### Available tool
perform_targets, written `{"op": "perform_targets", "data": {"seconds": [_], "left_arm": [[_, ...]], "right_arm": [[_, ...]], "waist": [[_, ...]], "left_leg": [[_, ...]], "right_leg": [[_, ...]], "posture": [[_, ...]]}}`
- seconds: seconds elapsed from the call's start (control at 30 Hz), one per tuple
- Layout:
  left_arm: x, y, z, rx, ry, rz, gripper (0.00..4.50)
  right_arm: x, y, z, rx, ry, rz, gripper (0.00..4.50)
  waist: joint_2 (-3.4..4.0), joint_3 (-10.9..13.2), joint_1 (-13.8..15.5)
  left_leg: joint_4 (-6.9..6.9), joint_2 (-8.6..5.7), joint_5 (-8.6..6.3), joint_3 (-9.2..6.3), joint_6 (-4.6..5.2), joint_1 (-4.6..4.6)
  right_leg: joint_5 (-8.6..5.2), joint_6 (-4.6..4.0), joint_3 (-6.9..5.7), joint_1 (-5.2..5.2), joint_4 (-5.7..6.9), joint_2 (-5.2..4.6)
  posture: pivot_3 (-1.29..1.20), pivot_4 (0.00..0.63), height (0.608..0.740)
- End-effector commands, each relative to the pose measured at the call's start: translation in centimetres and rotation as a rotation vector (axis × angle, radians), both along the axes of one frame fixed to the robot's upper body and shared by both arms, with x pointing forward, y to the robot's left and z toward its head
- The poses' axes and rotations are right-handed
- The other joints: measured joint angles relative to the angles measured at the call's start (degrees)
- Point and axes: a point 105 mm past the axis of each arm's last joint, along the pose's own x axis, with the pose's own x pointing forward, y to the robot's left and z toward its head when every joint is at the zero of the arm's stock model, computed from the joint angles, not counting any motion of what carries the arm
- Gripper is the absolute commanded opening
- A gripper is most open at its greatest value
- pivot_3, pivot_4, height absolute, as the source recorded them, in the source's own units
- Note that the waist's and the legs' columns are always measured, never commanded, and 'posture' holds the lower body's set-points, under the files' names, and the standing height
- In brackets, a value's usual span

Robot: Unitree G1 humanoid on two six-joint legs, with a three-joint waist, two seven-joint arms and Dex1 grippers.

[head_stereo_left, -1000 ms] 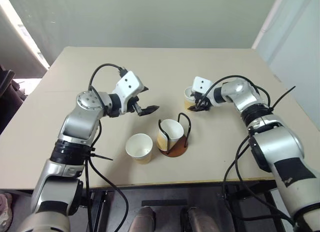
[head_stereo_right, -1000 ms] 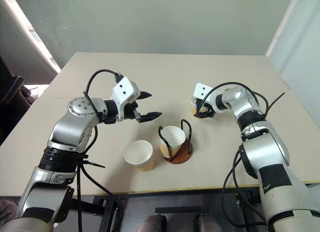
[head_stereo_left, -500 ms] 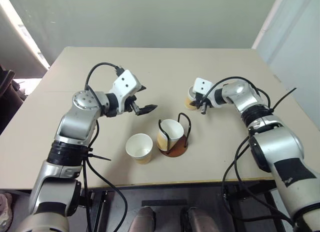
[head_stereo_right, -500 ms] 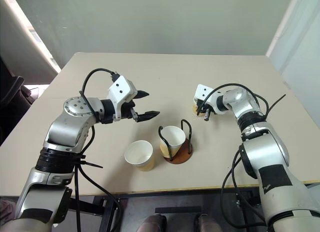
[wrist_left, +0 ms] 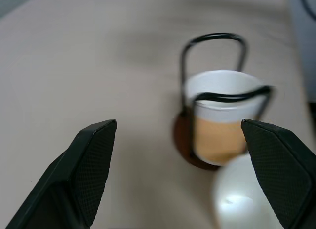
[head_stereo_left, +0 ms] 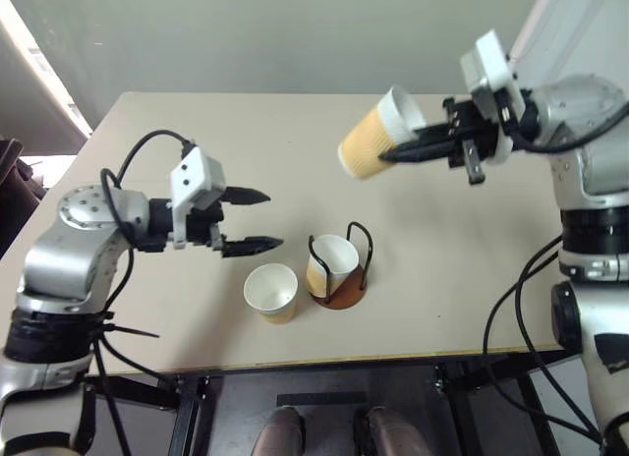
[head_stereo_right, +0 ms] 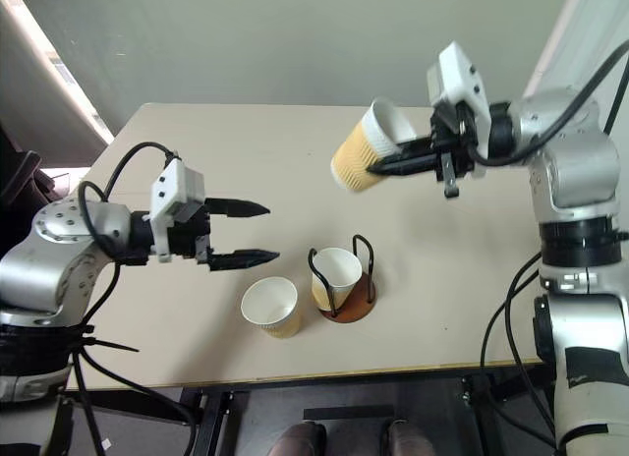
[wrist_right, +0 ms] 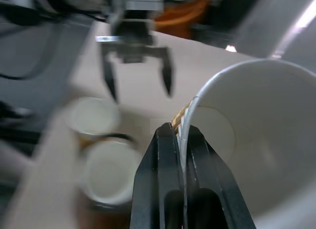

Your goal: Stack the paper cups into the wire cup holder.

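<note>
A pale yellow-tan tapered paper cup (head_stereo_left: 376,135) is being pinched by its rim in the right gripper (head_stereo_left: 393,155), tilted above the beige table (head_stereo_left: 128,142). The left gripper (head_stereo_left: 257,220) is being held agape near the black wire cup holder (head_stereo_left: 340,270), where another cup (head_stereo_left: 332,262) is sitting, a third (head_stereo_left: 271,291) just beside.

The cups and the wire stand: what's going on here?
The right gripper is shut on the rim of a paper cup, holding it tilted in the air above the table. A second cup sits in the wire holder; a third stands beside it. The left gripper hangs open nearby.
</note>
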Motion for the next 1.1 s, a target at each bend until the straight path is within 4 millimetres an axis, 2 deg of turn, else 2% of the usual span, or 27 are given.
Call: {"op": "perform_targets", "data": {"seconds": [0.03,0.1,0.17,0.33,0.5,0.67,0.83,0.93,1.1], "left_arm": [[-1.2,-0.2,1.1,0.005,-0.027,-0.05,4.35],[-1.2,-0.3,0.9,0.008,-0.024,-0.049,4.35],[-1.2,-0.4,0.8,0.007,-0.022,-0.047,4.35],[-1.1,-0.5,0.4,0.005,-0.018,-0.029,4.35],[-1.5,-0.2,0.4,0.006,-0.015,-0.02,4.35],[-1.7,0.1,0.4,0.012,-0.015,-0.009,4.35],[-1.4,0.3,0.2,0.011,-0.013,0.009,4.35],[-1.3,0.4,0.0,0.016,-0.013,0.017,4.35],[-1.3,0.4,0.1,0.018,-0.018,0.021,4.35]], "right_arm": [[-1.2,1.2,-1.2,-0.049,-0.029,0.031,0.01],[-1.2,1.6,-2.1,-0.066,-0.022,0.032,0.01],[-1.3,2.0,-3.0,-0.088,-0.013,0.038,0.01],[-0.9,2.4,-5.1,-0.141,0.003,0.036,0.01],[-0.5,2.6,-6.3,-0.167,0.003,0.028,0.01],[-0.1,2.7,-6.9,-0.182,-0.009,0.019,0.01],[-0.1,2.8,-7.2,-0.2,-0.022,0.032,0.01],[-0.4,2.9,-7.3,-0.208,-0.027,0.049,0.01],[-0.5,2.9,-7.6,-0.226,-0.029,0.055,0.01]], "waist": [[0.0,0.0,0.0],[0.01,0.0,-0.05],[0.01,0.0,-0.16],[0.0,0.0,-0.25],[0.0,0.0,-0.24],[0.0,0.0,-0.21],[0.0,0.0,-0.23],[0.0,0.0,-0.23],[0.0,0.0,-0.23]], "left_leg": [[-0.04,0.0,0.01,-0.01,0.06,0.19],[-0.05,0.01,0.06,-0.02,0.18,0.56],[-0.04,0.0,0.17,-0.01,0.32,0.65],[-0.02,-0.01,0.37,0.0,0.34,0.66],[-0.07,-0.01,0.32,0.0,0.28,0.62],[-0.11,-0.01,0.2,-0.01,0.27,0.62],[-0.1,-0.01,0.17,-0.01,0.29,0.62],[-0.1,-0.01,0.17,-0.01,0.29,0.62],[-0.09,-0.01,0.17,0.0,0.29,0.61]], "right_leg": [[0.02,-0.04,0.0,0.16,0.01,0.0],[0.02,-0.17,0.0,0.54,0.0,0.0],[-0.19,-0.65,0.02,0.64,-0.01,-0.02],[-0.11,-0.72,0.03,0.66,-0.01,-0.02],[-0.09,-0.69,0.03,0.62,-0.02,-0.01],[0.14,-0.28,0.02,0.6,-0.06,-0.01],[0.11,-0.34,0.02,0.6,-0.07,-0.01],[-0.13,-0.74,0.03,0.6,-0.06,-0.01],[-0.13,-0.74,0.03,0.6,-0.06,-0.01]], "posture": [[0.0,0.15,0.74],[0.0,0.15,0.74],[0.0,0.15,0.74],[0.0,0.15,0.74],[0.0,0.15,0.74],[0.0,0.15,0.74],[0.0,0.15,0.74],[0.0,0.15,0.74],[0.0,0.15,0.74]]}}
